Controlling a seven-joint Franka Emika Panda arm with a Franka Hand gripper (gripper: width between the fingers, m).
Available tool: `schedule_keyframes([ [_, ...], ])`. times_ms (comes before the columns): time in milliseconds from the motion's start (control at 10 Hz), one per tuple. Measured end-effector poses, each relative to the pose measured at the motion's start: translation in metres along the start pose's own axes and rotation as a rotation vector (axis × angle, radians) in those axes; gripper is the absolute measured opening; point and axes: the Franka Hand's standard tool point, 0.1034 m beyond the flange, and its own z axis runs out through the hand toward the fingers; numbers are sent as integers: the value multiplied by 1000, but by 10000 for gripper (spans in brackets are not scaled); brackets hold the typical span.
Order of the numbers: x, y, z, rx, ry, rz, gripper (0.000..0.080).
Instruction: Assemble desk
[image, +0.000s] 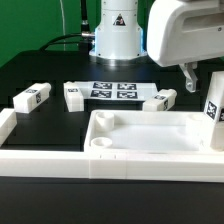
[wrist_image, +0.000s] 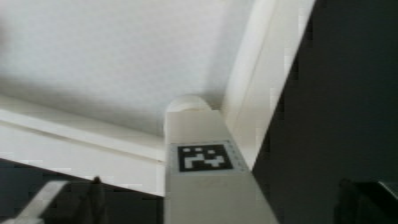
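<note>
Caught the gripper (image: 198, 76) spread fully wide above the exterior view's right end of the tabletop (image: 150, 135) — pinching nothing. Found the upright leg (wrist_image: 208, 150) standing in a corner socket there, no finger touching it in the wrist view. Read the wide stance as clearance: room to lift off, or to close for another twist, without knocking it over. Couldn't tell depth of seating. Counted three more lying flat beyond the tabletop — right loose leg (image: 158, 99) just beside the marker board (image: 112, 90), middle loose leg (image: 72, 95) on its other side, left loose leg (image: 33, 97) further out. Probably parked apart for clean single grabs, tags facing the camera.
</note>
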Motion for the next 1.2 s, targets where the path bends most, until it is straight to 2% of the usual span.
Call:
schedule_keyframes([
  [300, 0, 0, 1, -1, -1, -1, 649],
  [500, 1, 8, 3, -67, -16, -56, 649],
  [600, 6, 9, 1, -74, -11, -62, 649],
  [800, 14, 14, -4, -72, -6, -55, 649],
  [1100, 14, 10, 0, -64, -9, -53, 649],
  [1200, 14, 10, 3, -62, -12, -52, 524],
])
